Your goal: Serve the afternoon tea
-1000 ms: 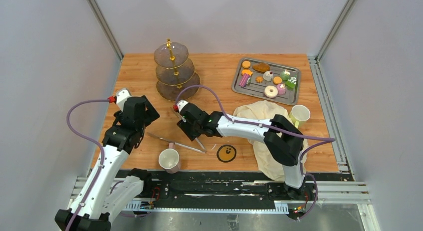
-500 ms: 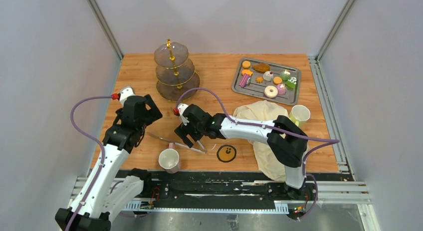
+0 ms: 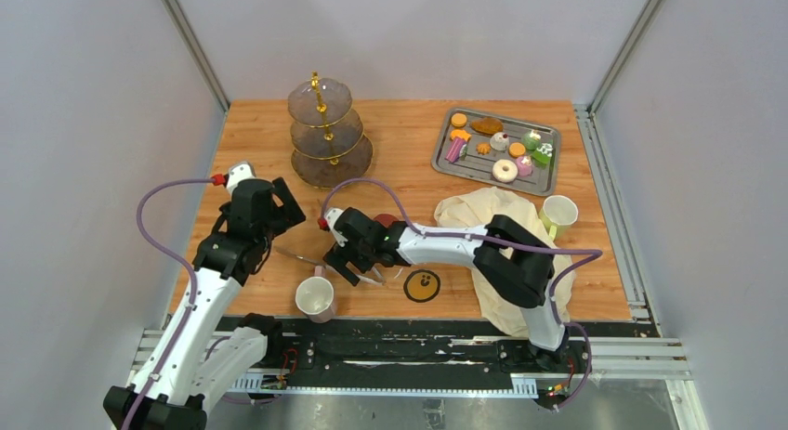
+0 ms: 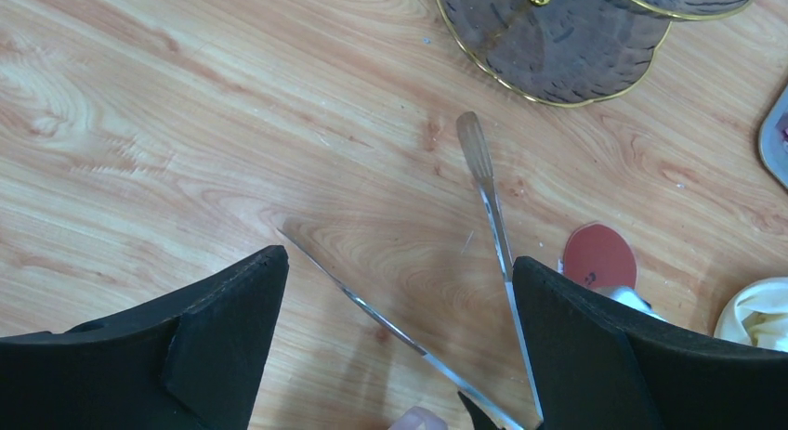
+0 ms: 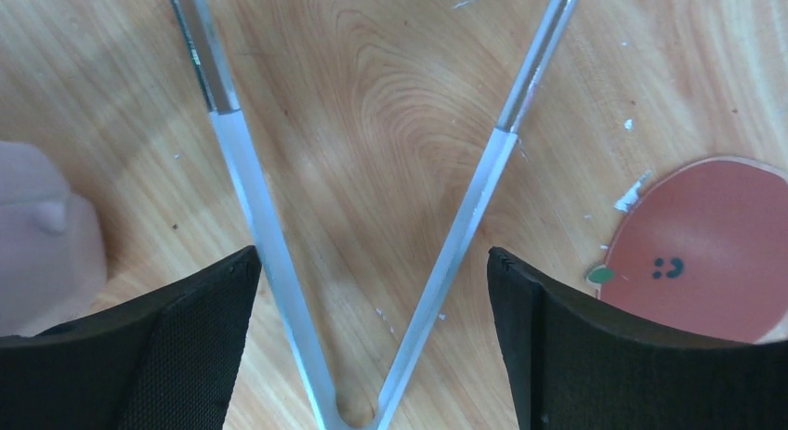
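Observation:
The three-tier glass stand (image 3: 329, 133) with its gold stem is at the back left, and its bottom plate (image 4: 548, 40) shows in the left wrist view. Small cakes, a white donut (image 3: 505, 170) and orange macarons (image 3: 459, 120) lie on the steel tray (image 3: 444, 157). One pale mug (image 3: 314, 298) stands near the front, the other (image 3: 558, 212) at the right. My right gripper (image 3: 346, 266) (image 5: 372, 300) is open, low over the hinge end of metal tongs (image 5: 465, 216). My left gripper (image 3: 277, 224) (image 4: 400, 291) is open above the tongs' tips (image 4: 483, 170), holding nothing.
A cream cloth (image 3: 497, 226) lies crumpled under the right arm. A round smiley coaster (image 3: 422, 285) sits at the front and a red coaster (image 5: 697, 254) beside the right finger. The tongs (image 3: 307, 260) lie flat between both grippers, close to the front mug.
My right gripper has opened wide and moved slightly toward the front and down over the tongs' hinge end. The left gripper opened a little more and shifted slightly right.

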